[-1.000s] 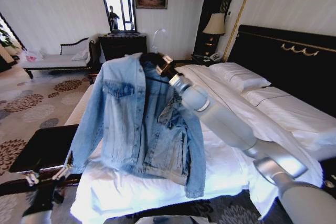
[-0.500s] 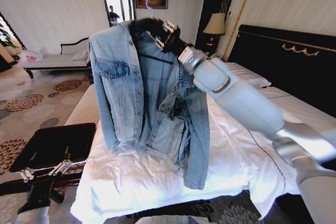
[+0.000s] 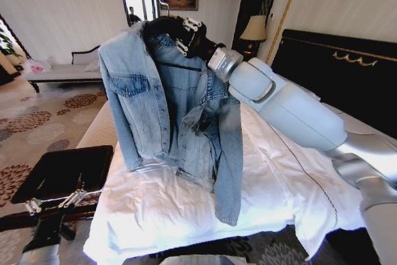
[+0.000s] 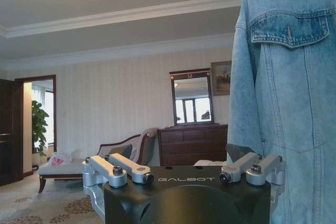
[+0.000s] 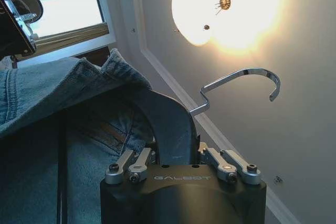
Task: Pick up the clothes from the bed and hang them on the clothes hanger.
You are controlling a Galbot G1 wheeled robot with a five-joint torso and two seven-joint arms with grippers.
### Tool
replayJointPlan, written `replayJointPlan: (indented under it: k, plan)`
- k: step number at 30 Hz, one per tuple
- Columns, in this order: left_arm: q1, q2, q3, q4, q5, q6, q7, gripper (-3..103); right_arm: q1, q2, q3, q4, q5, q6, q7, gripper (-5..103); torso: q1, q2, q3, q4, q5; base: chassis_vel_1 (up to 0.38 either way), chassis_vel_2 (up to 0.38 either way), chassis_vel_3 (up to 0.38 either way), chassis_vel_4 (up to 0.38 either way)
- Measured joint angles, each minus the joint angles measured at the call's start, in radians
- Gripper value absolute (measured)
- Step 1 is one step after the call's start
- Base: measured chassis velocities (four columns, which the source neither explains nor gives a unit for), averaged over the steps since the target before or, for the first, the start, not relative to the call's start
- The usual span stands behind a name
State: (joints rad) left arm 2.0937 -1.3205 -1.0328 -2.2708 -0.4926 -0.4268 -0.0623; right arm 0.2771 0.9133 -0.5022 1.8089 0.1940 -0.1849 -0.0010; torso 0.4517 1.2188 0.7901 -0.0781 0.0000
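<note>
Lifting higher than a moment ago: right tool (image 3: 186,34) pinching hanger (image 3: 162,25), jacket (image 3: 170,116) hanging lengthwise below, hem brushing bed (image 3: 279,172). Left tool (image 4: 184,174) spread, waiting low.

Jacket lifted higher off the bed

Over the last second I've brought the right gripper (image 3: 180,32) up and toward me, so the black hanger (image 5: 168,124) clamped in it now rides near the top of my head view. The denim jacket (image 3: 167,110) has gone from draped over the white bed (image 3: 155,209) to hanging nearly free, hem just brushing the sheet. The left gripper (image 3: 53,206) has barely moved.
</note>
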Motion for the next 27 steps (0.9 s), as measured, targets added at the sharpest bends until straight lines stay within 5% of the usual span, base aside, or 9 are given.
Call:
replayJointPlan:
  k: [27]
  plan:
    - [0.0,0.001,0.0,0.001,0.0,-0.001,0.002,100,-0.023,-0.087,0.024,0.094,-0.004,-0.022,0.03,31,0.0,0.0,0.0,0.0,0.0001,0.046,-0.046,-0.056,0.055]
